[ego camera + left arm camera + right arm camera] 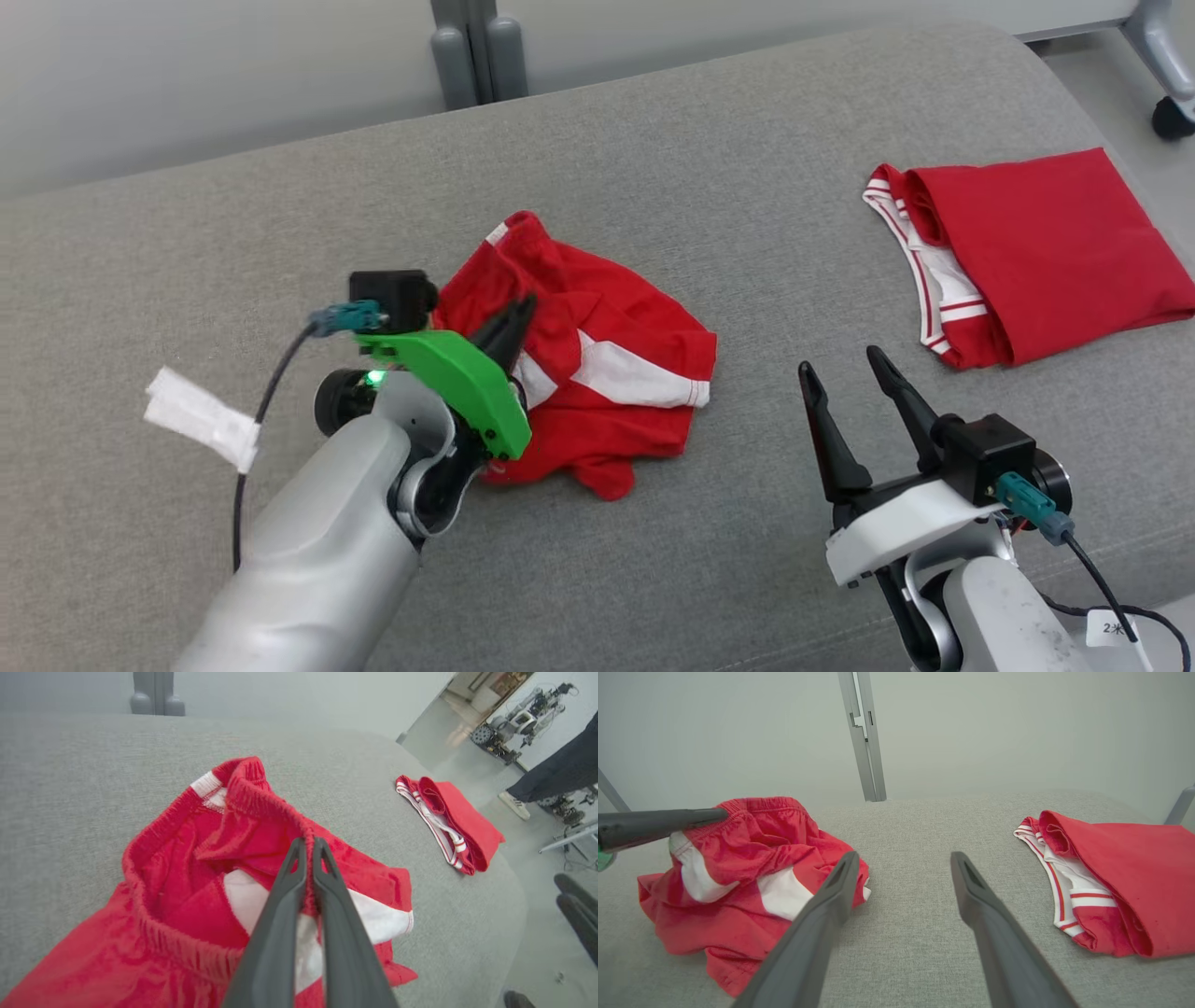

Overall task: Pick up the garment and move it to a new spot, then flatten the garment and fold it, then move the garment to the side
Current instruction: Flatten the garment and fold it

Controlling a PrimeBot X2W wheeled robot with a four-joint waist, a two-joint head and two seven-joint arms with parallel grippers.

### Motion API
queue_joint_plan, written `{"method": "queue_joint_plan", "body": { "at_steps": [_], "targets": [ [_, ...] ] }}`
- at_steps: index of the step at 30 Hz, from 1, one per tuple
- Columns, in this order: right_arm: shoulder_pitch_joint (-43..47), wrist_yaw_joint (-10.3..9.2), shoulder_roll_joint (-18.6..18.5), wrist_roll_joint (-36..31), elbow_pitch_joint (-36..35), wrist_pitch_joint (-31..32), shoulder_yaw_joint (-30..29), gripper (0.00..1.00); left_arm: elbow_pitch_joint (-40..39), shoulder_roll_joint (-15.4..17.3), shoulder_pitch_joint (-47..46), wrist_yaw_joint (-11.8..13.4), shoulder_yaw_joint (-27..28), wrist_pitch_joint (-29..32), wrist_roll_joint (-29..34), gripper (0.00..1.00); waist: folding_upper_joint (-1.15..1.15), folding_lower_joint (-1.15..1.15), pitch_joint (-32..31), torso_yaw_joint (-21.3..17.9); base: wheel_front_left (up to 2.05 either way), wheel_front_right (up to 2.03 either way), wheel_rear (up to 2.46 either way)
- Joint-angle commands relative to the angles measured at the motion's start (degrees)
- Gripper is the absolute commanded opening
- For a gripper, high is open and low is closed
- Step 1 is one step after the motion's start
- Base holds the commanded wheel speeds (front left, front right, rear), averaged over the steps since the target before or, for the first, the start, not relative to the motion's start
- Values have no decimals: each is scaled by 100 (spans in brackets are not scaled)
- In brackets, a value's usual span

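Nearest to me, at about 5 o'clock in the head view, the right gripper [838, 361] stands a little above the grey cushion [653, 159]. Its two dark fingers are spread wide apart and nothing is between them. In the right wrist view this gripper [904, 856] points at bare cushion.

At about 8 o'clock in the head view the left arm reaches in, and a white tag [201, 415] hangs on its cable. The left gripper [518, 313] is closed on the garment [607, 373]. The left wrist view shows it clearly: the gripper's [309, 841] fingers are pressed together with the elastic waistband of the garment [187, 868] pinched between them. In the right wrist view the same gripper [714, 814] comes in from 9 o'clock and touches the waistband at the top of the heap.

The garment [752, 858] is a pair of red shorts with white panels. It lies crumpled near the middle of the cushion, just beside the left gripper on its 3 o'clock side.

Farther off, at 2 o'clock in the head view, a folded red garment [1046, 252] with white striped trim lies near the cushion's edge, well apart from the crumpled one.

Behind the cushion, at 12 o'clock, a grey post [476, 47] stands against the pale wall. In the left wrist view, at 2 o'clock, a person's dark trouser leg and shoe [514, 805] stand on the floor.
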Motion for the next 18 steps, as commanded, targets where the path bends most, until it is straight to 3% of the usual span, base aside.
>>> {"method": "queue_joint_plan", "body": {
  "at_steps": [1, 5, 8, 12, 16, 17, 18],
  "targets": [
    [43, -9, 17, -33, -10, 7, 3, 100, -88, -6, 138, 85, 267, -234, -214, 0, 0, 0, -68, 151, 0, 0, 0],
    [108, -9, -13, -52, -39, 46, -13, 100, -328, 65, 673, 323, 999, -798, -808, 0, 0, 0, -152, 362, 0, 0, 0],
    [159, -10, -27, -58, -63, 88, -11, 100, -425, 222, 1028, 644, 1247, -953, -966, 0, 0, 0, -212, 515, 0, 0, 0],
    [181, -10, -58, -49, -102, 127, 17, 100, -405, 375, 1415, 1099, 1364, -1067, -933, 0, 0, 0, -282, 677, 0, 0, 0],
    [204, -10, -71, -40, -126, 155, 50, 100, -322, 437, 1579, 1320, 1312, -1136, -835, 0, 0, 0, -328, 758, 0, 0, 0],
    [203, -10, -70, -41, -129, 163, 57, 100, -312, 443, 1593, 1322, 1291, -1152, -800, 7, 0, 0, -336, 767, 0, 0, 0],
    [205, -10, -70, -40, -134, 172, 66, 100, -288, 450, 1603, 1330, 1261, -1178, -764, 76, 0, 0, -347, 776, 0, 0, 0]
  ]
}}
